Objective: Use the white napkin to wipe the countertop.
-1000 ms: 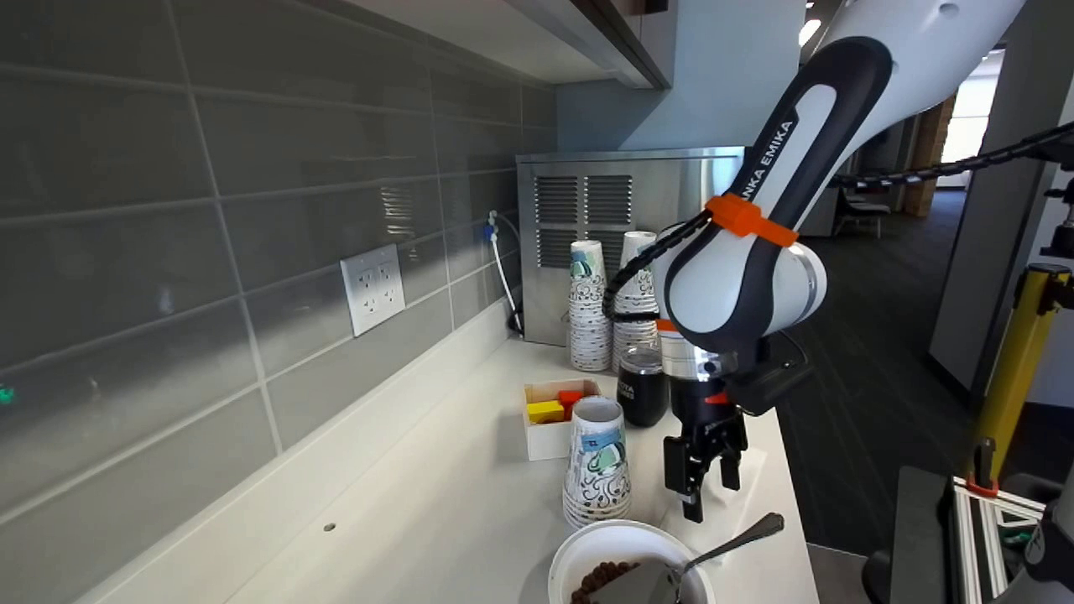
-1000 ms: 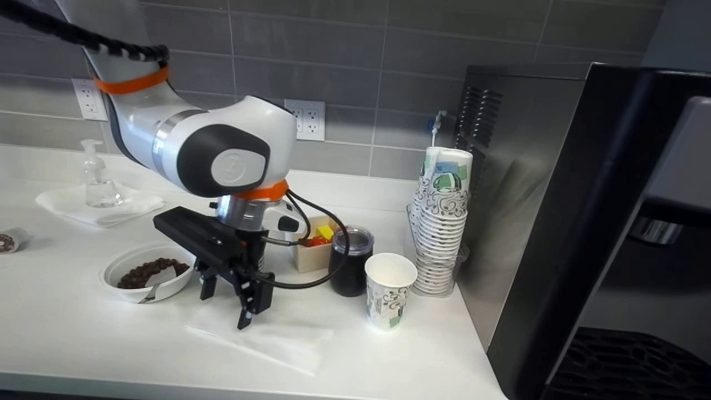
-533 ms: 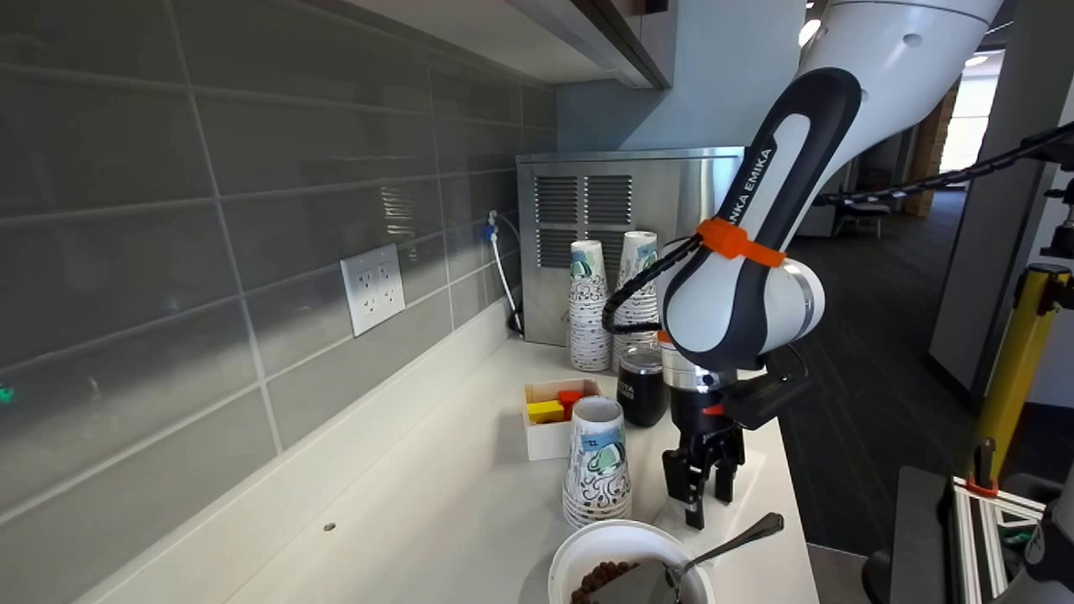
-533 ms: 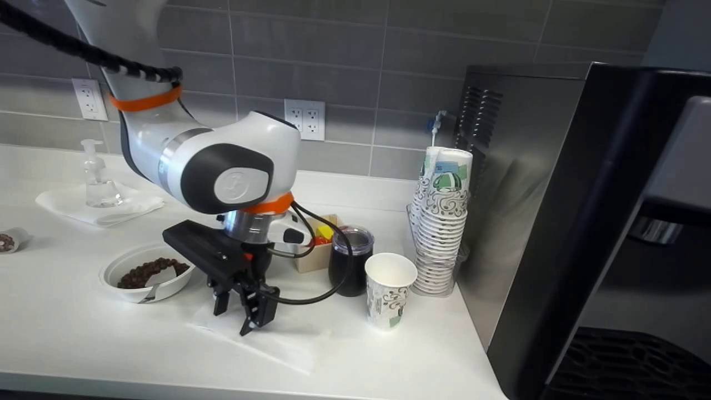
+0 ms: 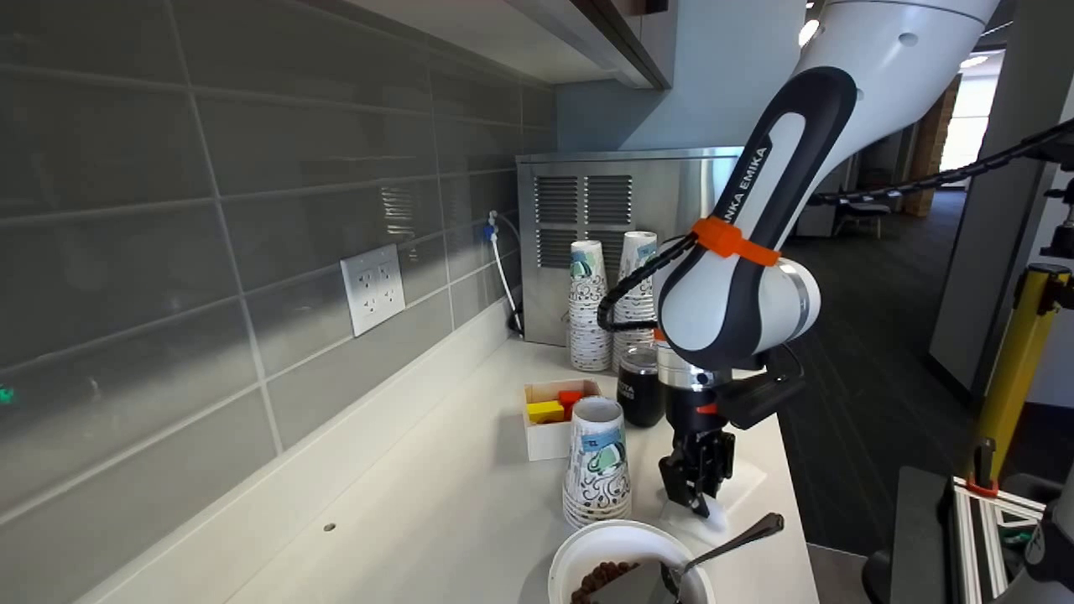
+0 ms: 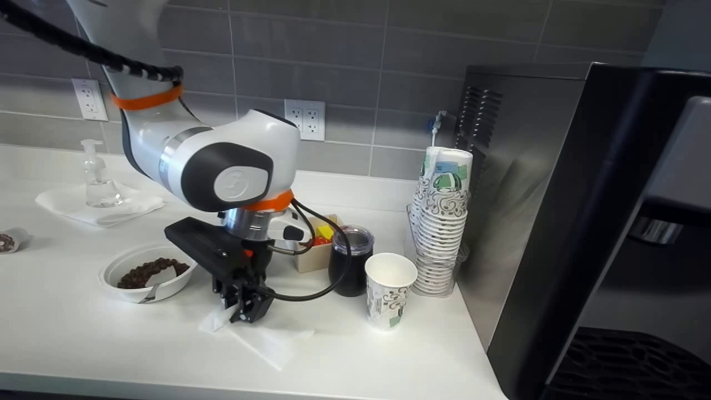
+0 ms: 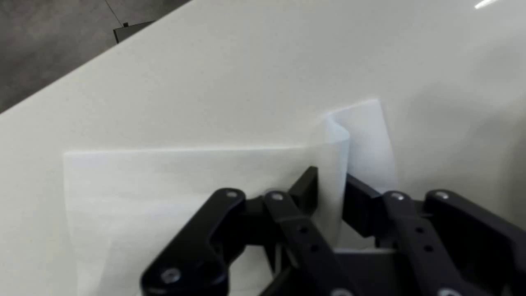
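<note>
White napkin (image 7: 164, 185): thin, pinched into raised fold by gripper (image 7: 332, 185); countertop (image 6: 139, 344) smooth, off-white.

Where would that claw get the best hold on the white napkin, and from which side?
Probably at the raised fold of the white napkin, from above, with the claw closing on both sides: that ridge stands up, while much of the rest lies flat on the countertop, likely harder to pinch. That is how the claw holds it now.
</note>
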Robot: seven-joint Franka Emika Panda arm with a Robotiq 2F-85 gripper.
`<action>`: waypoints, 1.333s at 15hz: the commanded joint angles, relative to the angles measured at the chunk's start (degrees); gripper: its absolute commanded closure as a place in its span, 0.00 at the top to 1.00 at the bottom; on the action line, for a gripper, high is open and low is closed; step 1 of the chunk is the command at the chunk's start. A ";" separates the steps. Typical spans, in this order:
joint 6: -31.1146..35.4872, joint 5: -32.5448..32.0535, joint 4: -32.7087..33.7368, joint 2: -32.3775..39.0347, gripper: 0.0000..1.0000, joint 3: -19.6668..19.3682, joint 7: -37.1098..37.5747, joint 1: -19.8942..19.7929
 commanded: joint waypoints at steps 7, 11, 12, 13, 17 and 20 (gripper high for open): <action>1.25 -0.29 0.09 0.56 0.03 -2.46 5.32 -3.40; 1.87 0.00 4.83 5.22 0.03 -2.53 6.06 -3.80; 2.17 0.61 5.94 5.99 0.03 -2.33 6.01 -3.85; 2.54 1.23 7.31 6.73 0.03 -2.10 6.07 -3.89; 3.80 1.62 12.07 9.85 0.03 -1.01 6.73 -3.83; 1.74 0.20 15.71 12.74 0.03 -0.24 6.68 -3.49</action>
